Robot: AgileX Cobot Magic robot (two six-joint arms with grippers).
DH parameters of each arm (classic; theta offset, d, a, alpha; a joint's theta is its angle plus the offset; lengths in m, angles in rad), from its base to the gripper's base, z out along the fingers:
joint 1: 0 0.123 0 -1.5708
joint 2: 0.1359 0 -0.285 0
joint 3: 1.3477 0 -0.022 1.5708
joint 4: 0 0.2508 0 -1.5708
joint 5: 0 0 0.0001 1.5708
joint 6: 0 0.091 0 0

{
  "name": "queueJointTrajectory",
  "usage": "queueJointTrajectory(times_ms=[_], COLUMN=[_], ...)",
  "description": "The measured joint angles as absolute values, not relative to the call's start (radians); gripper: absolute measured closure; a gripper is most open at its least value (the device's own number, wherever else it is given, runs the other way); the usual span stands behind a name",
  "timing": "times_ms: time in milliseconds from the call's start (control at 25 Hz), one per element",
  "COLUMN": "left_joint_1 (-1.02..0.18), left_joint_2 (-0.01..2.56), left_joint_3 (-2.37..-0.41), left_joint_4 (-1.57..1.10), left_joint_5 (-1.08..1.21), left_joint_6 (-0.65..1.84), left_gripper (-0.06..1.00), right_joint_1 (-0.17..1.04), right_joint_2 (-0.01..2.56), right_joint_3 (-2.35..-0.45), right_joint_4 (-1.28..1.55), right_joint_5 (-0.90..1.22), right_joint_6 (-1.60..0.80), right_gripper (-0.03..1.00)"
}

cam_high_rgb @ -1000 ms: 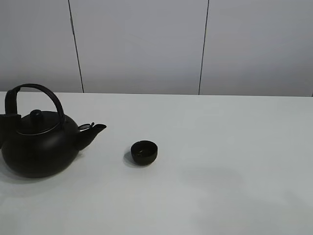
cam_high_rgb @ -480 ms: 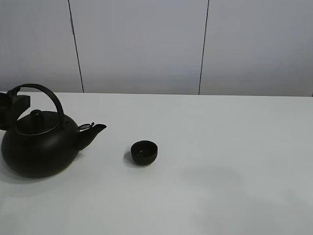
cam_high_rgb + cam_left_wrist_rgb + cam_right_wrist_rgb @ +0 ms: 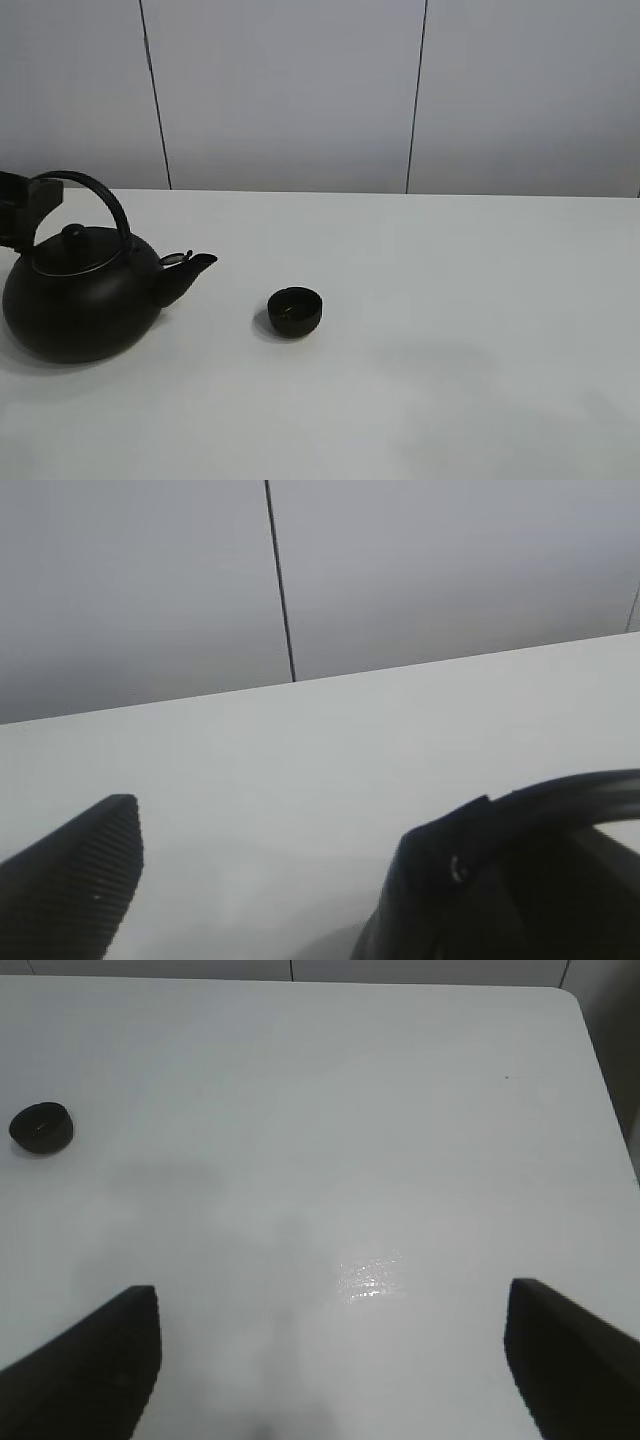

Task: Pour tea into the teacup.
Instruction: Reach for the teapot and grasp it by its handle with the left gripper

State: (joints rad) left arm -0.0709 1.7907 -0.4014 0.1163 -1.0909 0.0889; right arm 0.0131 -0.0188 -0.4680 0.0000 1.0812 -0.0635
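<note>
The big black teapot (image 3: 82,300) stands at the table's left, spout towards the teacup (image 3: 295,311), a tiny black bowl near the middle. My left gripper (image 3: 24,207) hovers at the left end of the teapot's arched handle (image 3: 98,190), just beside it. In the left wrist view the left gripper (image 3: 262,900) is open with the end of the teapot's handle showing between its fingers (image 3: 72,890), and the handle (image 3: 575,792) curves past one of them. My right gripper (image 3: 330,1380) is open over bare table, with the teacup (image 3: 41,1128) well off to one side.
The white table (image 3: 450,300) runs back to a grey panelled wall (image 3: 300,90). Its rounded corner (image 3: 570,1000) shows in the right wrist view. The right arm is outside the exterior high view.
The left gripper has risen from the lower left end of the handle to beside its upper left part. Teapot, teacup and right gripper have stayed still.
</note>
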Motion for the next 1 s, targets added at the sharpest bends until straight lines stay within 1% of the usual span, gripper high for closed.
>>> queueJointTrajectory(times_ms=[200, 440, 600, 1000], left_joint_1=[-0.033, -0.033, -0.033, -0.033], left_joint_2=[1.791, 1.81, 1.87, 1.93], left_joint_3=[-0.401, -0.403, -0.405, -0.42], left_joint_4=[0.162, 0.171, 0.172, 0.172], left_joint_5=[-1.076, -1.073, -1.116, -1.155], left_joint_6=[0.07, 0.058, 0.044, 0.01], left_gripper=[0.25, 0.25, 0.25, 0.25], right_joint_1=[0.013, 0.013, 0.013, 0.013], right_joint_2=[-0.019, -0.019, -0.019, -0.019], right_joint_3=[-0.468, -0.468, -0.468, -0.468], right_joint_4=[0.0, 0.0, 0.0, 0.0], right_joint_5=[1.081, 1.081, 1.081, 1.081], right_joint_6=[-0.063, -0.063, -0.063, -0.063], right_gripper=[0.33, 0.33, 0.33, 0.33])
